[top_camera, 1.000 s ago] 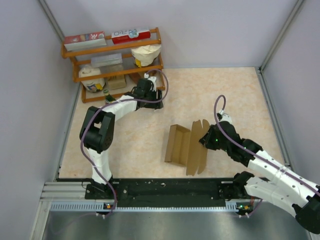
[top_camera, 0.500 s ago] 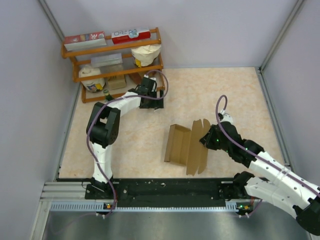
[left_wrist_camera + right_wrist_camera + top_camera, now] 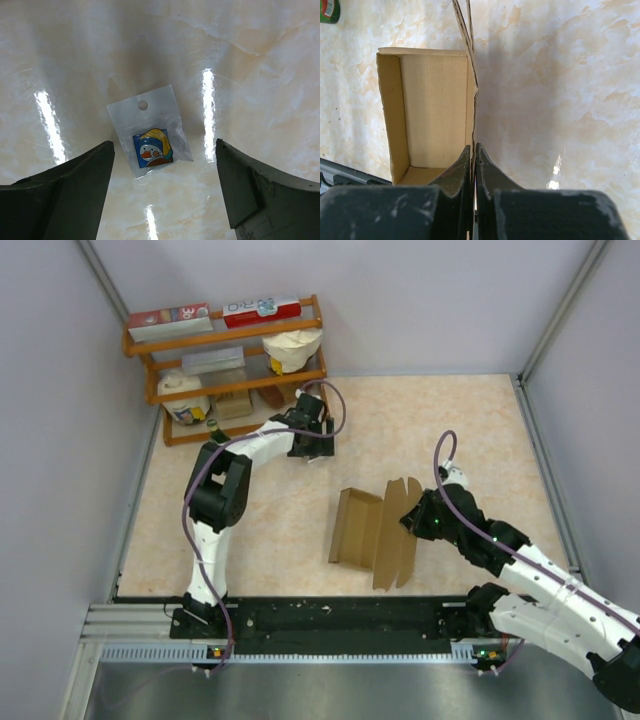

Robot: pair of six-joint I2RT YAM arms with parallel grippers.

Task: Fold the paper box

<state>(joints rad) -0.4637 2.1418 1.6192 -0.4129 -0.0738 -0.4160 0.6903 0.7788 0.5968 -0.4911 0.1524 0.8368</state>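
One marbled table, pale walls: right tool pinches paper box, left tool gapes.

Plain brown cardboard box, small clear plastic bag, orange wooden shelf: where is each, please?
plain brown cardboard box (image 3: 357,530), top view, floor of its tray part.
small clear plastic bag (image 3: 149,131), left wrist view, its middle.
orange wooden shelf (image 3: 322,340), top view, right upright post.

Left of and beyond the plain brown cardboard paper box, the beige marbled tabletop lies open. The right gripper pinches the box's upright right panel, and its arm blocks that flank. Far-left of the box stand the orange wooden shelf rack and the left gripper, its fingers spread over a small clear plastic packet.
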